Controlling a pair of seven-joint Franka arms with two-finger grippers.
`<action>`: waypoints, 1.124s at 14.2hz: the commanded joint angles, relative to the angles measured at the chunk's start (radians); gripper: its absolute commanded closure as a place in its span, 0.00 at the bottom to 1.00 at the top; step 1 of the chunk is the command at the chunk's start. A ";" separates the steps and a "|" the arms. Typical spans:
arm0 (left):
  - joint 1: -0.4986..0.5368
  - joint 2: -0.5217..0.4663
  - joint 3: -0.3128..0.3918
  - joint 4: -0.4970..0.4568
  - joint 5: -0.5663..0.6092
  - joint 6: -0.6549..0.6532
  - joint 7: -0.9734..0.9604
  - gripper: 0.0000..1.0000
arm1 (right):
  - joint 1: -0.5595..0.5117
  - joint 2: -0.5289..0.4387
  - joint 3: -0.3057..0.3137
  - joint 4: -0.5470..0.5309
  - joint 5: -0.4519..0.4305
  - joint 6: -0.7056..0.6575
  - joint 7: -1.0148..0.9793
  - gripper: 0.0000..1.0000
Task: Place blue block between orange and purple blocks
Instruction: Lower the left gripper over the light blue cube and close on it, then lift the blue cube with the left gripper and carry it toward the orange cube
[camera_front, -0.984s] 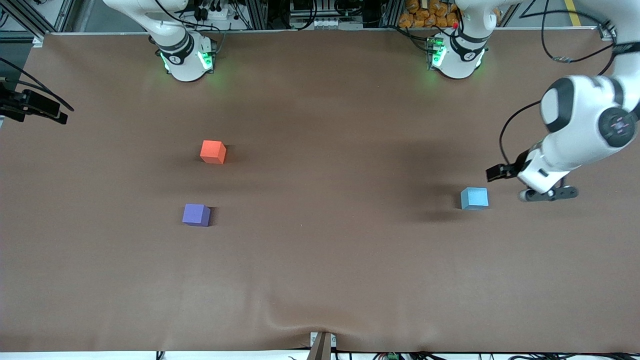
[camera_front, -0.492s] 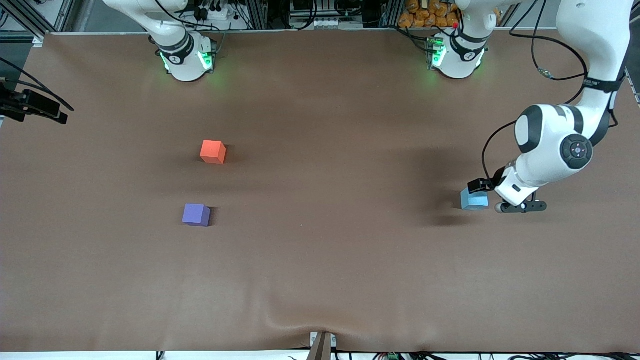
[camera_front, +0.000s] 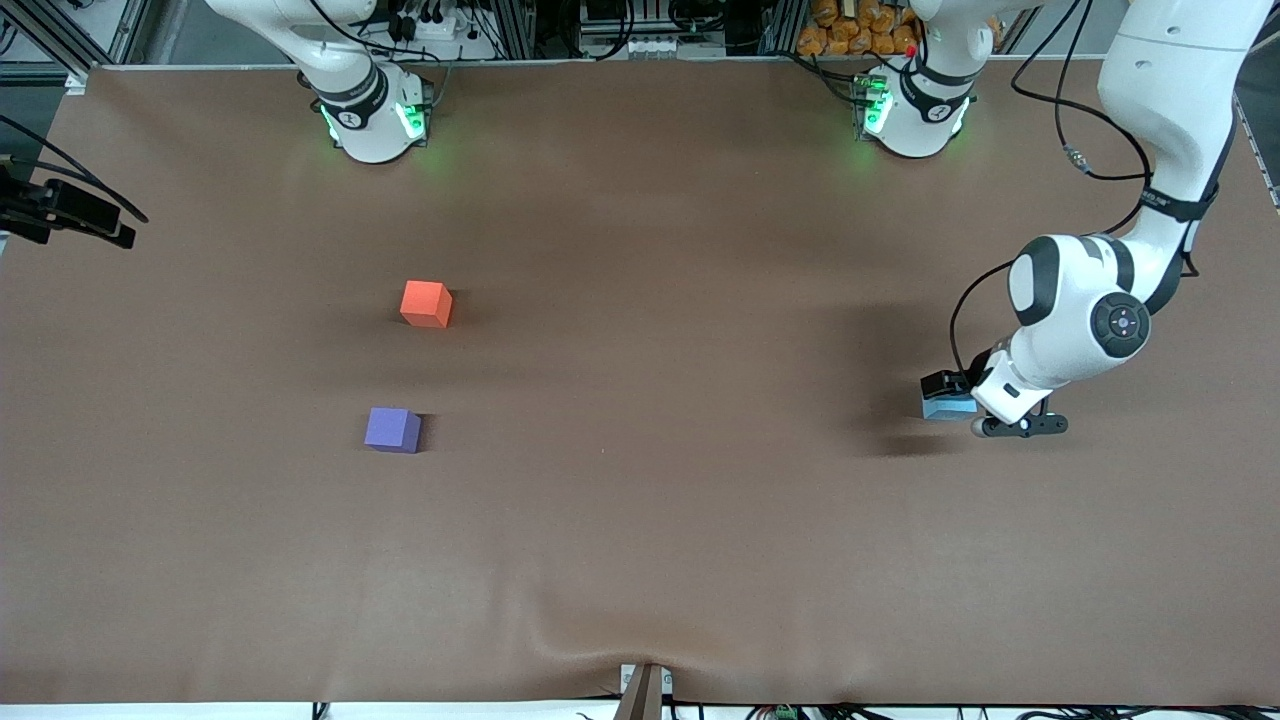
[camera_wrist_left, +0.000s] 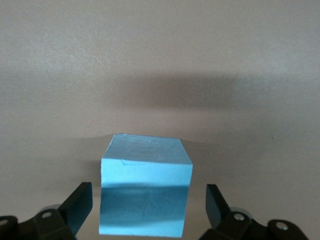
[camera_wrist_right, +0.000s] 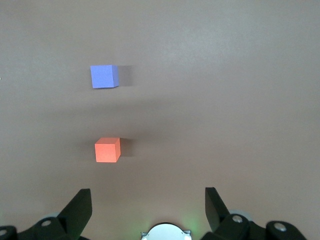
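Observation:
The blue block (camera_front: 941, 408) lies on the table toward the left arm's end. My left gripper (camera_front: 966, 404) is down over it. In the left wrist view the blue block (camera_wrist_left: 145, 192) sits between the open fingers of the left gripper (camera_wrist_left: 147, 195), with a gap on each side. The orange block (camera_front: 425, 303) and the purple block (camera_front: 392, 430) lie toward the right arm's end, the purple one nearer the front camera. My right gripper (camera_wrist_right: 147, 197) is open and empty, high over the table, and sees the orange block (camera_wrist_right: 107, 150) and the purple block (camera_wrist_right: 104, 76).
The brown table cover (camera_front: 640, 520) has a wrinkle at its near edge (camera_front: 640, 645). The arm bases (camera_front: 372, 115) stand along the far edge. My black right gripper juts in at the right arm's end.
My left arm has swung in and come down from beside the blue block to over it, so the open fingers now straddle the block. The blocks have not moved.

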 joint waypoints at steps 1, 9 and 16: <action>0.005 0.024 -0.003 0.009 0.022 0.018 0.008 0.33 | -0.018 -0.004 0.010 -0.003 0.006 0.003 0.001 0.00; -0.224 0.022 -0.008 0.081 0.012 0.001 -0.013 1.00 | -0.018 -0.006 0.010 -0.011 0.009 0.003 0.001 0.00; -0.588 0.208 -0.005 0.472 0.015 -0.206 -0.390 1.00 | -0.018 -0.006 0.010 -0.014 0.009 0.003 0.001 0.00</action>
